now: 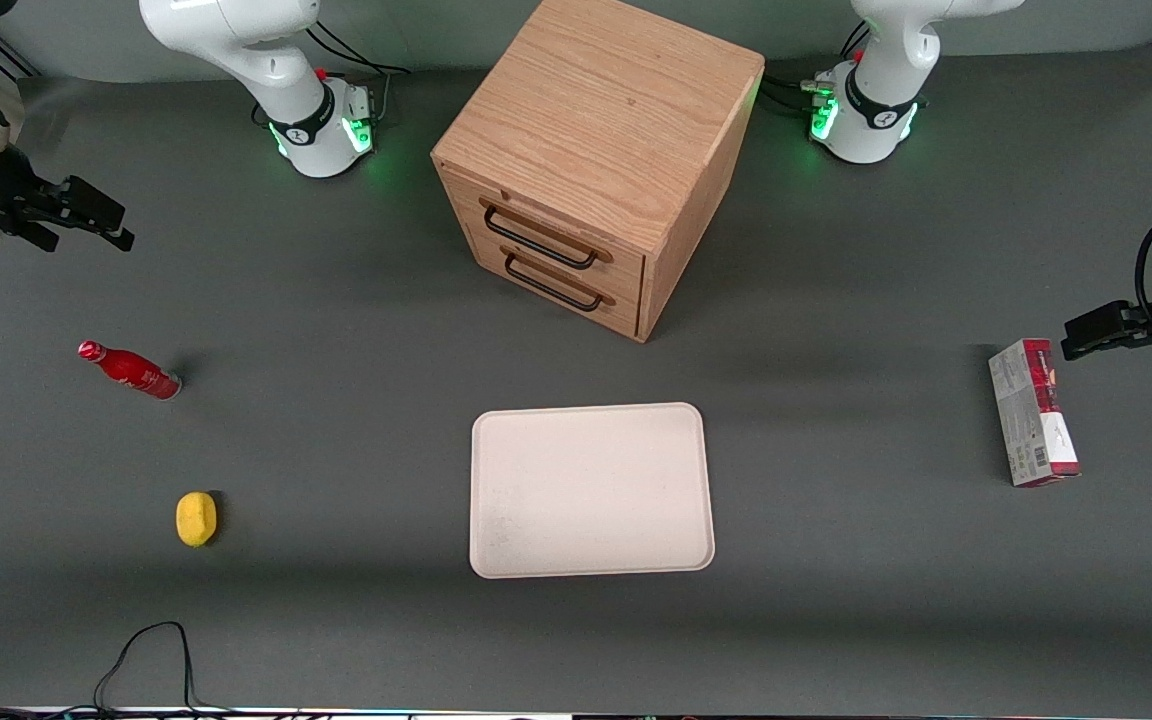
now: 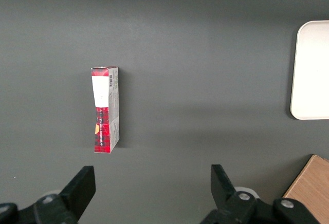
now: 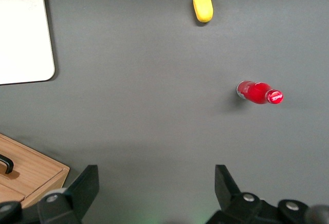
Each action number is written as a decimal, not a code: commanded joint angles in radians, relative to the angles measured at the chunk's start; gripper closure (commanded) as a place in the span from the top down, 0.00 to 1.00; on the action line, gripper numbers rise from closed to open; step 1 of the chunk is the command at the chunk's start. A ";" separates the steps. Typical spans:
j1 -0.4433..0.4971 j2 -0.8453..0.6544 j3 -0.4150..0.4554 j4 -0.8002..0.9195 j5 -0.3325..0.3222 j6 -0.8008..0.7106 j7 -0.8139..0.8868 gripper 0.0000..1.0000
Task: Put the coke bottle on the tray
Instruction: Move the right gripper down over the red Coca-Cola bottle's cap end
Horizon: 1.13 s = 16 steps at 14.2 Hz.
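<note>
- The right arm's gripper (image 1: 86, 215) hangs above the table at the working arm's end, its two black fingers (image 3: 87, 185) spread wide apart and holding nothing.
- The coke bottle (image 1: 131, 369) stands on the table well apart from that gripper, nearer to the front camera than it, with bare table between them.
- The bottle is upright, base on the table and red cap on top; seen from above, it leans away across the picture, so its long axis runs from base to cap toward the working arm's edge of the table.
- A small yellow object (image 1: 196, 519) lies near the bottle, closer still to the front camera.
- The tray (image 1: 496, 440) lies flat in the middle of the table with nothing on it, well apart from the bottle.
- A wooden drawer cabinet (image 1: 591, 130) with two dark handles stands near the tray, farther from the camera.
- A red-and-grey carton (image 1: 1033, 412) lies toward the parked arm's end.
- The table (image 1: 336, 300) is covered in plain dark grey matting.
</note>
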State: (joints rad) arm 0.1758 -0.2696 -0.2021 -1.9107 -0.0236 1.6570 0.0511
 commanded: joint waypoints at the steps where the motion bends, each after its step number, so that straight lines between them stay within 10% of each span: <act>1: -0.002 0.055 0.004 0.068 -0.018 -0.068 0.018 1.00; 13: -0.007 0.228 -0.405 -0.197 -0.039 0.452 -0.519 0.98; 16: -0.007 0.334 -0.408 -0.229 0.104 0.567 -0.586 0.98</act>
State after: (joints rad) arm 0.1619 -0.0119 -0.6029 -2.1410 -0.0104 2.1721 -0.4690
